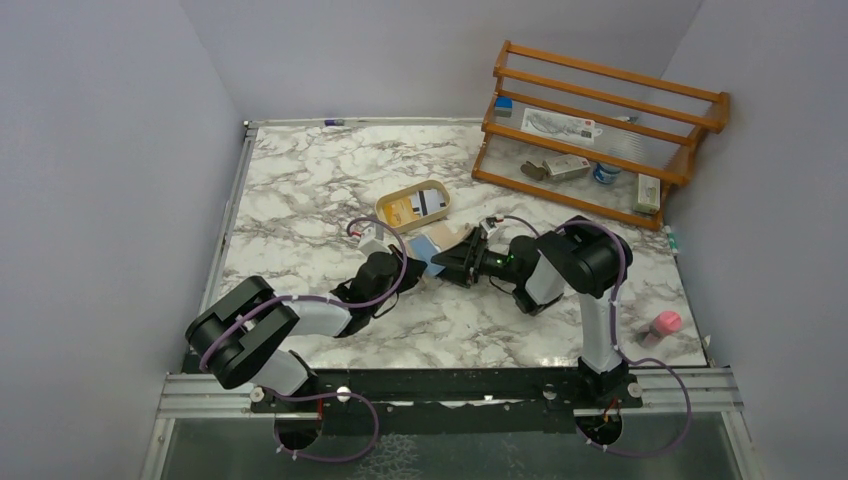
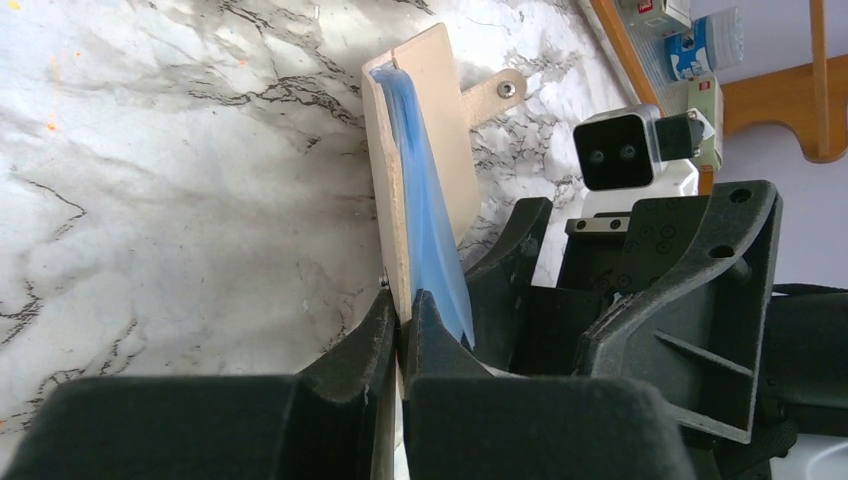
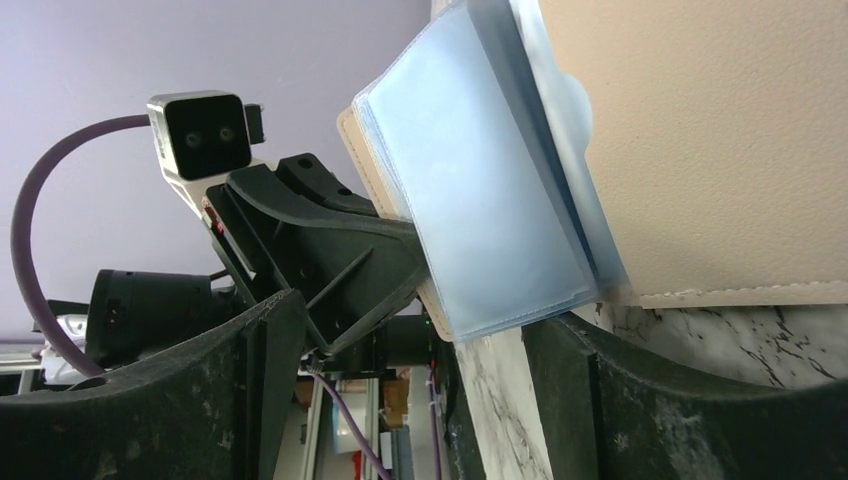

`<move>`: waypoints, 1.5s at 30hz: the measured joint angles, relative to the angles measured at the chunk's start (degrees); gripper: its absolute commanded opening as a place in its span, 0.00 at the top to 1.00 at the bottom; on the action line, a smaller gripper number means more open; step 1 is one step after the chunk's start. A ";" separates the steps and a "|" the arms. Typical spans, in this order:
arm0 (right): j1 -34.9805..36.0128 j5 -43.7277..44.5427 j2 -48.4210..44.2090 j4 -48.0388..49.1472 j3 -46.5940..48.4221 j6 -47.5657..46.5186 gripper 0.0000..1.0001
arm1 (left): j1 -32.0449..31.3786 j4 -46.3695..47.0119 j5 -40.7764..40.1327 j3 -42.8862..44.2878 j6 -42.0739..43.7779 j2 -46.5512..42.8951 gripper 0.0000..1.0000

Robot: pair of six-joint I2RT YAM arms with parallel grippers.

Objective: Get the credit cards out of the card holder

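The tan card holder (image 1: 447, 238) lies open and lifted at the table's middle, with light blue plastic sleeves (image 1: 421, 251) fanned out in it. My left gripper (image 1: 410, 270) is shut on the edge of one tan half (image 2: 400, 200), with the sleeves (image 2: 428, 210) right beside the pinch (image 2: 403, 305). The closing tab (image 2: 499, 91) points away. My right gripper (image 1: 463, 260) faces it from the right and is open. In the right wrist view the jaws (image 3: 430, 385) stand wide apart, just below the sleeves' (image 3: 480, 200) lower edge. The other wallet half (image 3: 700, 130) fills the upper right.
An oval beige tray (image 1: 388, 200) holding cards sits just behind the wallet. A wooden rack (image 1: 600, 75) with small items stands at the back right. A pink object (image 1: 664, 324) lies at the right edge near the front.
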 measured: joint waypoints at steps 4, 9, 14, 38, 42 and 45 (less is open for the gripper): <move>0.00 0.07 -0.22 -0.04 0.42 0.04 0.17 | 0.00 0.13 -0.31 -0.04 0.00 0.42 1.00; -0.09 0.37 -0.42 -0.04 0.50 0.52 0.17 | -0.26 0.57 -0.44 -0.50 -0.02 0.55 1.00; -0.50 0.39 -1.07 -0.07 0.96 1.14 0.17 | -0.37 1.36 -0.35 -1.36 -0.11 0.55 1.00; -2.49 3.82 -1.99 0.00 2.38 0.59 0.17 | -1.86 2.95 5.25 -4.66 -0.50 0.63 0.34; -2.49 3.82 -1.92 0.00 0.59 0.20 0.17 | -1.79 3.15 5.25 -4.72 -0.48 0.63 0.34; -2.49 3.82 -1.42 0.00 0.04 0.17 0.17 | -1.46 3.34 5.25 -4.87 -0.46 0.63 0.34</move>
